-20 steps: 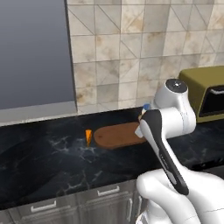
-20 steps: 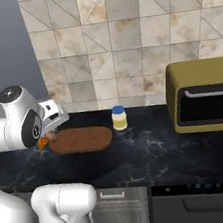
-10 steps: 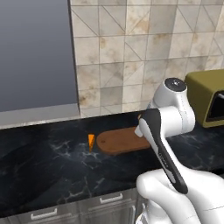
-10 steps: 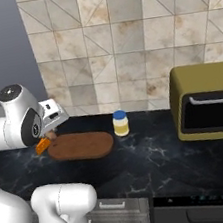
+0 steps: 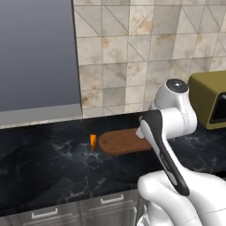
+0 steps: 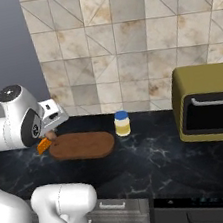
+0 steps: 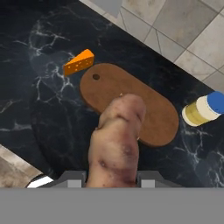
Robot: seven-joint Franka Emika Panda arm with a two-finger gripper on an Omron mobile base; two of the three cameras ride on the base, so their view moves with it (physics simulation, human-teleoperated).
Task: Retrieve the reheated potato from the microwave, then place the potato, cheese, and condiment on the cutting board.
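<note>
My gripper (image 7: 112, 175) is shut on the potato (image 7: 117, 144), a tan-brown lump that hangs over the near part of the cutting board (image 7: 153, 109). The reddish-brown oval board (image 6: 83, 145) lies on the black counter. The orange cheese wedge (image 7: 78, 62) sits on the counter just off the board's end with the hole, also seen as cheese (image 5: 93, 141) left of the board (image 5: 121, 142). The condiment bottle (image 6: 122, 123) with its blue cap stands upright off the board's other end. In the right base view my hand (image 6: 52, 121) hovers above the cheese (image 6: 44, 145). The microwave is in view.
An olive-yellow microwave stands on the counter to the right of the bottle. A tiled wall (image 6: 124, 46) runs behind the counter. A grey panel (image 5: 37, 57) hangs at upper left. Drawer fronts (image 5: 79, 212) run below the counter's front edge.
The whole picture has slid slightly down in both base views, so the camera has moved. The gripper stays shut on the potato above the board's left end.
</note>
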